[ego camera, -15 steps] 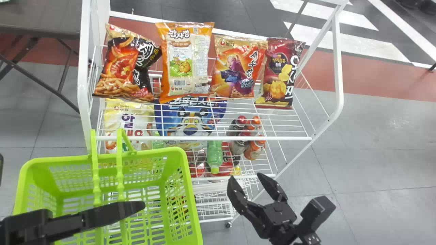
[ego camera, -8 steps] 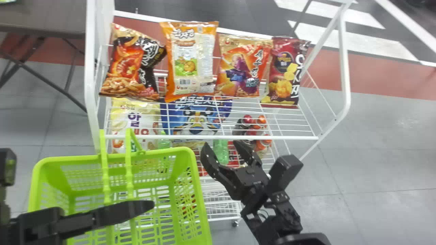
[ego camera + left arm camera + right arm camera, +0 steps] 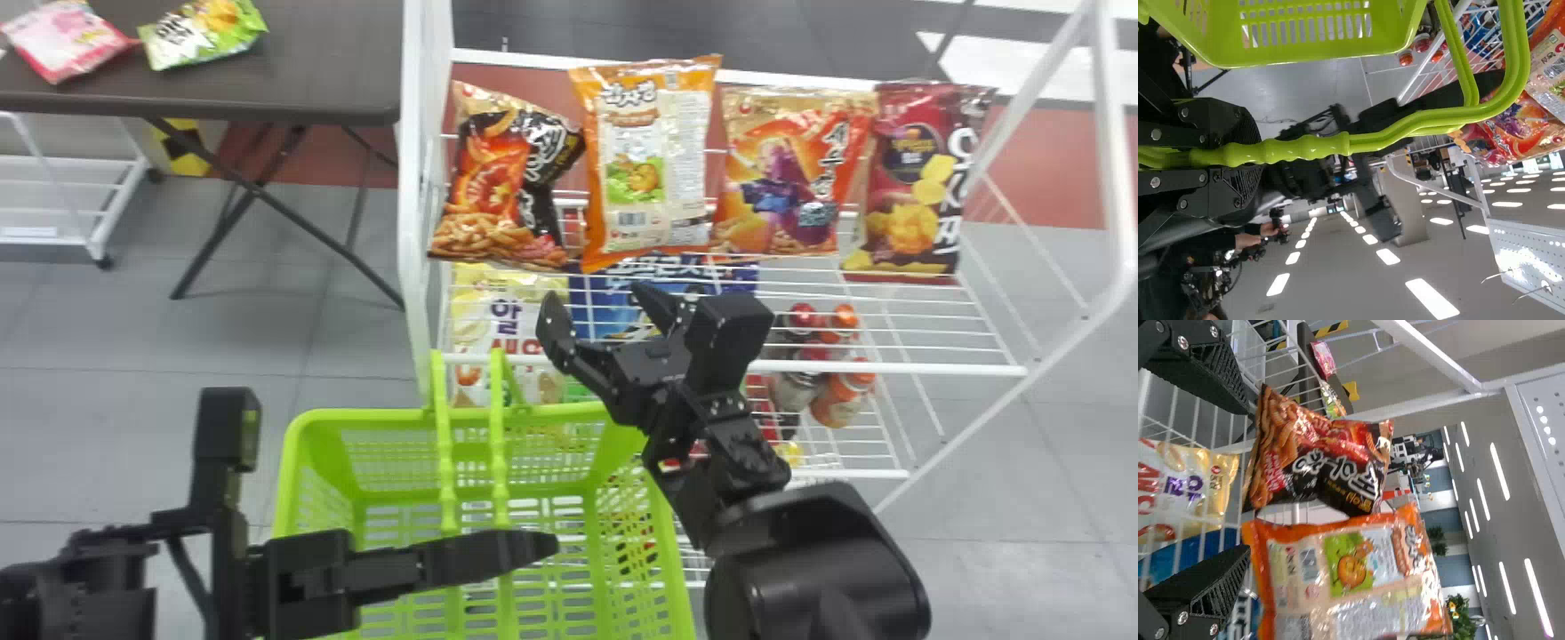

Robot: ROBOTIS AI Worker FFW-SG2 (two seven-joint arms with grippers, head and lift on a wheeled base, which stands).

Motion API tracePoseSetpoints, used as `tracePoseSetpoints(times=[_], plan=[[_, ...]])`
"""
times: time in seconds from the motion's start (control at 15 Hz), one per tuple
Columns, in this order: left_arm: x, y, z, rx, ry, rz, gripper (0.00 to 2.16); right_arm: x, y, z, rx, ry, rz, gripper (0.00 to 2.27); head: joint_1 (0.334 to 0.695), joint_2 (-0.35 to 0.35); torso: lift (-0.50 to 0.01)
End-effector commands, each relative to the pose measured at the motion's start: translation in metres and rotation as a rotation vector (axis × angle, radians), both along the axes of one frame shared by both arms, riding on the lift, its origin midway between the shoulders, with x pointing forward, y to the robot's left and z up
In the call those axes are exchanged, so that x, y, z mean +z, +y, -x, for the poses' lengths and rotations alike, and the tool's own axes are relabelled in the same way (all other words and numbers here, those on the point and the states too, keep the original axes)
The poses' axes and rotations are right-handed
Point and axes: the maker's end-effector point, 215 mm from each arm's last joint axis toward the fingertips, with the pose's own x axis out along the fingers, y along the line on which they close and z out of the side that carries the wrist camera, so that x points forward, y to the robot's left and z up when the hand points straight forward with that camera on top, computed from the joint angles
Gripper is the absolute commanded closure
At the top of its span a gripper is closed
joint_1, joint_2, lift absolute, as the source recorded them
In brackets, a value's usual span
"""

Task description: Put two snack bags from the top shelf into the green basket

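With our left gripper (image 3: 547,544) we are holding the green basket (image 3: 356,416) by its handle (image 3: 500,449), fingers closed around it, and the basket is sitting in front of the rack's left part. Our right gripper (image 3: 597,307) is hovering near the front of the top shelf (image 3: 907,366), its fingers spread apart and gripping nothing.

We are seeing four snack bags standing side by side on that shelf, from left to right: a black bag (image 3: 507,178), an orange and cream bag (image 3: 649,160), an orange and gold bag (image 3: 791,169) and a dark red bag (image 3: 916,178). The open fingers are facing the black bag and the orange and cream one.

Lower down, a yellow bag (image 3: 498,311) and some bottles (image 3: 845,391) are resting, while two more bags are lying on the table (image 3: 311,80) at our left.
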Motion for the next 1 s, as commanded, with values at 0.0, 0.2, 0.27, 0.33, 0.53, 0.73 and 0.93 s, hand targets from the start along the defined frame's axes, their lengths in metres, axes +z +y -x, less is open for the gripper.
tracePoseSetpoints(times=[0.0, 0.2, 0.27, 0.33, 0.53, 0.73, 0.93], plan=[[-0.001, 0.002, 0.003, -0.011, 0.003, -0.008, 2.15, 0.006, 0.023, -0.027, 0.025, -0.017, 0.038, 0.07, 0.695, -0.050, -0.001], [-0.006, 0.006, 0.005, -0.021, 0.017, -0.014, 2.15, 0.007, 0.029, -0.062, 0.022, -0.029, 0.099, 0.06, 0.695, -0.009, -0.001], [-0.006, 0.007, 0.004, -0.023, 0.018, -0.014, 2.15, 0.008, 0.031, -0.072, 0.024, -0.038, 0.120, 0.06, 0.695, -0.003, -0.001], [-0.008, 0.008, 0.004, -0.024, 0.019, -0.018, 2.15, 0.010, 0.029, -0.082, 0.022, -0.046, 0.137, 0.06, 0.695, 0.001, -0.001], [-0.008, 0.008, 0.003, -0.031, 0.018, -0.023, 2.15, 0.016, 0.037, -0.102, 0.042, -0.058, 0.169, 0.06, 0.695, 0.010, -0.001], [-0.009, -0.005, -0.005, -0.083, 0.015, -0.021, 2.15, 0.010, 0.043, -0.103, 0.063, -0.040, 0.205, 0.06, 0.695, 0.018, -0.001], [-0.009, -0.008, -0.006, -0.089, 0.018, -0.018, 2.15, -0.012, 0.057, -0.107, 0.119, -0.023, 0.279, 0.06, 0.695, 0.018, -0.001]])
